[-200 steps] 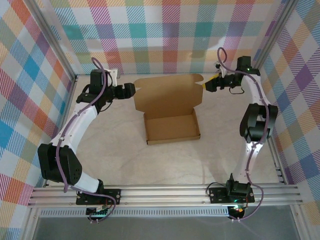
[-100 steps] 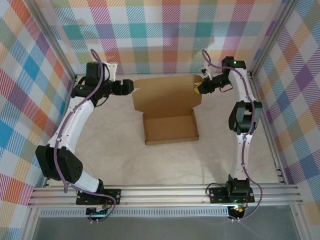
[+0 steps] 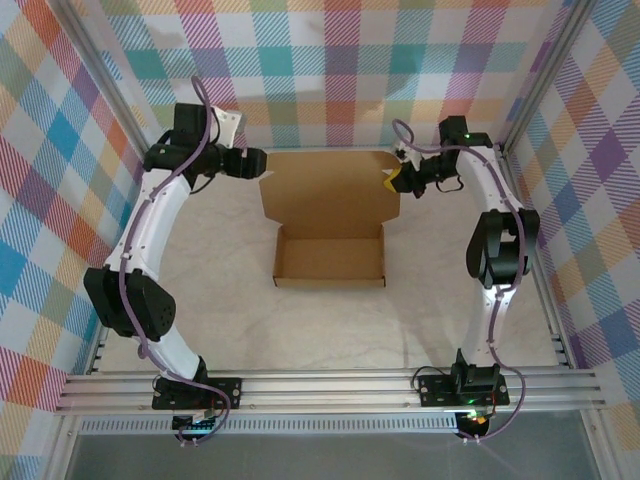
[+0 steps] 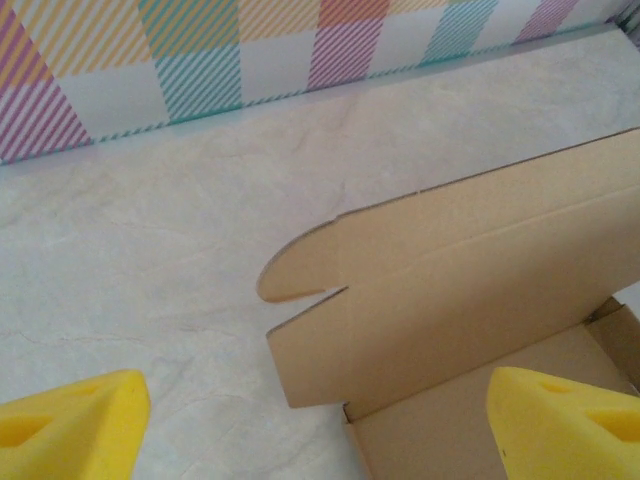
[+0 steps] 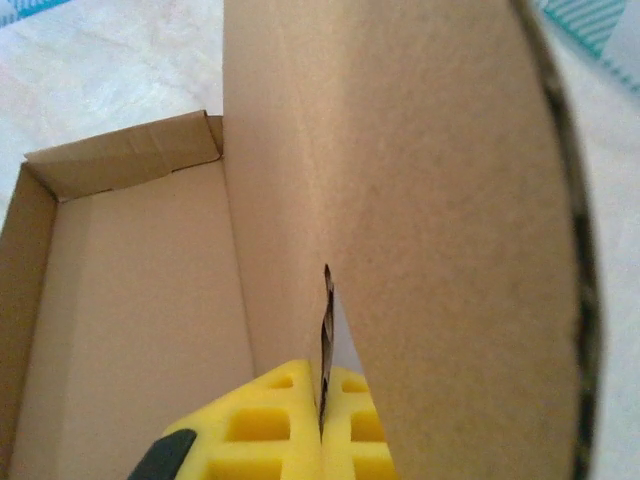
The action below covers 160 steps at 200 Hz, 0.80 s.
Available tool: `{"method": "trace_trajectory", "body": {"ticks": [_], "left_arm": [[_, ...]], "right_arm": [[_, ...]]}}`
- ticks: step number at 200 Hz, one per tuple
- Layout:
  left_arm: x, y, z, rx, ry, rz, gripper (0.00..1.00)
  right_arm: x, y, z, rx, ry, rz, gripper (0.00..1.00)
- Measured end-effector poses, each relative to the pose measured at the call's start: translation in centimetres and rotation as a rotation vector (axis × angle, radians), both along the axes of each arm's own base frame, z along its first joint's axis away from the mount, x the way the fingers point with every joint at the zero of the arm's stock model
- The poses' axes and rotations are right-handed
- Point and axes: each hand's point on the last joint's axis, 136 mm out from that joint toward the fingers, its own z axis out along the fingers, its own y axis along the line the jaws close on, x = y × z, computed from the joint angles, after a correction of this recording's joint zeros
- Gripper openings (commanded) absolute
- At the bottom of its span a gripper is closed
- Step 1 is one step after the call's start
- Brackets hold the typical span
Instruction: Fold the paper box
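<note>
The bench (image 3: 200,310) carries the paper box (image 3: 330,225) near its middle, toward the far wall. Over the last second the box has slid a little to the left and turned, so its shallow tray (image 3: 330,262) now sits square to the near edge instead of slightly skewed. The lid (image 3: 330,188) rises from the tray's far side and has not closed.

On the lid's right end, the rounded side flap (image 5: 430,200) stands upright, and the right hand (image 3: 394,180), which hung just off that corner a second ago, has moved in and is pinched tight on the flap's lower edge. Its yellow fingers (image 5: 270,425) press together with the cardboard between them.

The left hand (image 3: 252,163) has drawn back toward the far left and is spread wide. Its two fingertips (image 4: 70,420) sit well apart, with the lid's left ear (image 4: 300,275) ahead of them and untouched.

The judgement is that the right flap is now under control for folding inward, while the left ear remains to be gripped before the lid can come down.
</note>
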Motion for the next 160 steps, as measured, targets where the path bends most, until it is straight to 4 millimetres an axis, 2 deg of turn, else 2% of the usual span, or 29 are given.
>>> {"method": "trace_trajectory", "body": {"ticks": [16,44,58,69,91,122,160], "left_arm": [[0.1,0.3,-3.1,-0.01,0.038,0.014,0.86],[-0.7,1.3,-10.3,-0.072,0.147,0.057,0.85],[-1.2,1.6,-12.3,-0.101,0.177,0.063,0.85],[-1.0,1.6,-12.6,-0.119,0.17,0.06,0.87],[0.7,1.0,-11.4,-0.181,0.104,0.014,0.9],[3.2,-0.3,-10.3,-0.198,0.024,-0.137,0.84],[3.0,-1.2,-11.6,-0.186,0.001,-0.304,0.75]], "right_arm": [[0.1,0.6,0.6,-0.007,-0.068,0.006,0.0],[0.8,0.8,0.9,-0.012,-0.122,0.004,0.0],[0.9,0.7,0.9,-0.013,-0.129,0.001,0.0],[0.9,0.6,0.9,-0.009,-0.129,0.001,0.0],[0.6,0.6,1.0,0.006,-0.121,0.013,0.0],[-0.2,0.7,1.1,0.028,-0.096,0.034,0.0],[-0.9,0.7,1.3,0.05,-0.077,0.053,0.0]]}}
